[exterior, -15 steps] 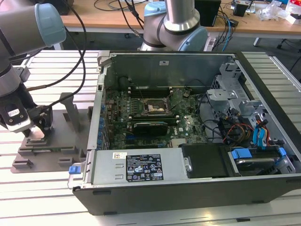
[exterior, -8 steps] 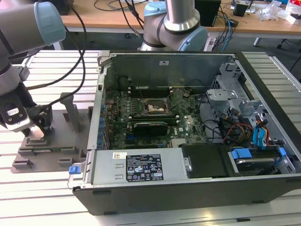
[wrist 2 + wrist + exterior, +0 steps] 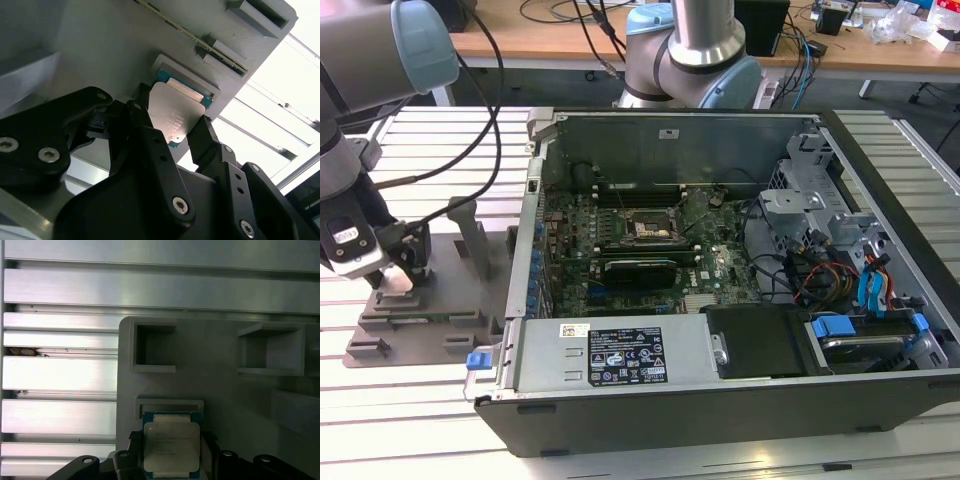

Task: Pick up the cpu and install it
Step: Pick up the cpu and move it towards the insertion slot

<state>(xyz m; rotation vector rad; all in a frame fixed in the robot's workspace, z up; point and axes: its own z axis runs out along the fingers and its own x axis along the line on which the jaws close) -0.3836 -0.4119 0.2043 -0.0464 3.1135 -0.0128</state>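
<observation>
grip quality is the thing to get right at this point. the black two-fingered gripper (image 3: 392,280) hangs low over the grey plastic tray (image 3: 450,335) on the slatted aluminium table (image 3: 400,430) at the exterior view's left. it is well apart from the open dark computer case (image 3: 720,385) and the black square socket frame (image 3: 645,230) inside it.

in both wrist views the cpu (image 3: 177,112) (image 3: 171,442), a small flat square chip with a shiny silver-grey metal top, lies in a shallow pocket of that tray. the jaws look closed in on it, with one black finger (image 3: 145,125) against each of two opposite edges.

a good hold, as i judge it, bears on the thin edges alone and sits centred along them. squeezing should be just firm enough that the chip cannot slip. if the grip is off-centre, one corner may dip and catch on the pocket wall. the chip should come away flat and square to the tray, with no twist. how hard the fingers are pressing cannot be seen.
</observation>
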